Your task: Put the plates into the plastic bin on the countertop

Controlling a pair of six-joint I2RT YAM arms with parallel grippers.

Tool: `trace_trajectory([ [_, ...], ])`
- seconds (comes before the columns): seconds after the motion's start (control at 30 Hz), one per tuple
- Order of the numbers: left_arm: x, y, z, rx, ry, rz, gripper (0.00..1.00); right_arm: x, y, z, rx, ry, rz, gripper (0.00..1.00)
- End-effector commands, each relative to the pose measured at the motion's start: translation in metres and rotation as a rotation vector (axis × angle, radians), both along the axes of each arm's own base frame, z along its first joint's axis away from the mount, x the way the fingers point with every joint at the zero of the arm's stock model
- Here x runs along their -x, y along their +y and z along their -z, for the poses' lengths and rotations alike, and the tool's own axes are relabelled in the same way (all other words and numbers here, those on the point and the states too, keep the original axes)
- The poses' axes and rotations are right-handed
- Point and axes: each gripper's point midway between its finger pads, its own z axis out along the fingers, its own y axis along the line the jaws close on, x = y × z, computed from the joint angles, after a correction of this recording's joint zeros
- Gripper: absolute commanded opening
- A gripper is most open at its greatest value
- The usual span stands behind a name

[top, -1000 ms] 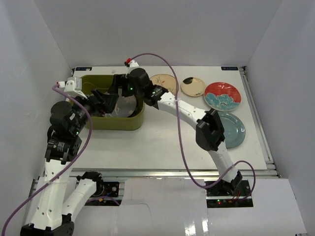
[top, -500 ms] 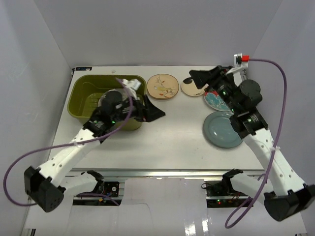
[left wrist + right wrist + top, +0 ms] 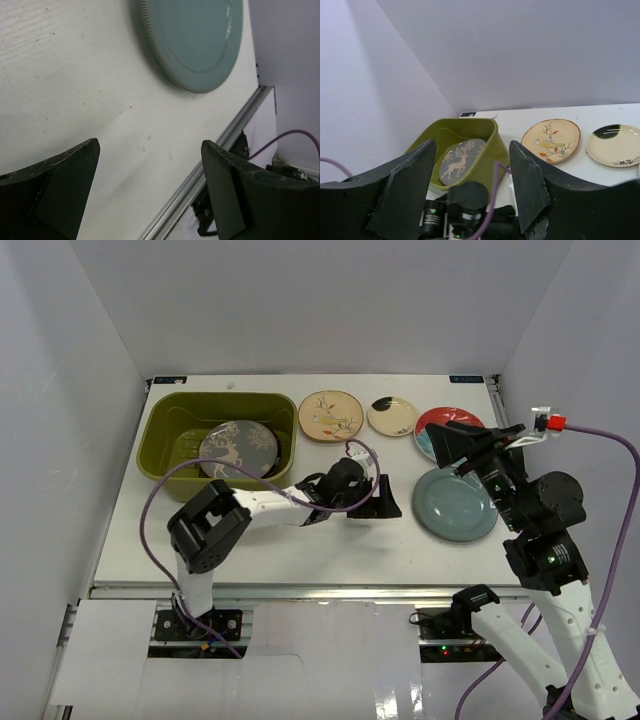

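The olive-green plastic bin [image 3: 168, 445] stands at the back left of the countertop [image 3: 330, 540], with the grey deer plate [image 3: 237, 448] lying inside it. A cream bird plate [image 3: 331, 415], a small cream plate [image 3: 392, 416] and a red-teal plate [image 3: 452, 420] line the back. The pale blue plate [image 3: 455, 503] lies in front of them. My left gripper [image 3: 388, 498] is low over the table just left of the blue plate [image 3: 192, 40], open and empty [image 3: 150, 165]. My right gripper [image 3: 447, 443] hovers above the red-teal plate, open and empty [image 3: 472, 165], facing the bin [image 3: 485, 132].
White walls enclose the table on three sides. A metal rail [image 3: 200, 185] runs along the near table edge. The left arm's purple cable [image 3: 160, 490] loops in front of the bin. The left arm [image 3: 465, 200] lies stretched across the table's middle, between the bin and the blue plate.
The right arm has pulled out of the bin and swung back to the right side. The left arm has swept right, from the bin toward the blue plate. The deer plate now lies uncovered.
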Motion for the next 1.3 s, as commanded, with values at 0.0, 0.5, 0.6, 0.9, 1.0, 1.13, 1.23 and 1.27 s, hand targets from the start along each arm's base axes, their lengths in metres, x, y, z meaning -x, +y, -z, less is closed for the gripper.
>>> trace_trajectory([
  [0.0,-0.017,-0.036,-0.020,0.116,-0.033,-0.031,0.93,0.002,-0.005,0.010,0.020,0.003,0.021,0.67],
  [0.5,-0.054,-0.092,0.074,0.060,0.104,-0.152,0.81,0.010,0.007,0.033,0.028,0.037,-0.059,0.67],
  [0.6,-0.058,-0.099,0.091,0.038,0.116,-0.165,0.78,0.010,0.006,0.034,0.028,0.035,-0.058,0.67],
  [0.9,-0.052,-0.111,0.122,0.048,0.172,-0.164,0.32,0.011,0.003,0.040,0.034,0.037,-0.042,0.67],
  [1.0,-0.048,-0.104,0.124,0.048,0.172,-0.170,0.00,0.011,0.001,0.039,0.033,0.033,-0.033,0.67],
  [1.13,-0.041,-0.091,0.119,0.034,0.151,-0.153,0.00,0.010,0.004,0.039,0.035,0.038,-0.044,0.67],
  [1.23,-0.032,-0.089,0.085,0.090,0.113,-0.103,0.00,0.009,0.004,0.039,0.030,0.042,-0.040,0.67],
  [1.27,-0.026,-0.081,0.084,0.098,0.112,-0.091,0.00,0.010,0.003,0.038,0.029,0.040,-0.037,0.67],
])
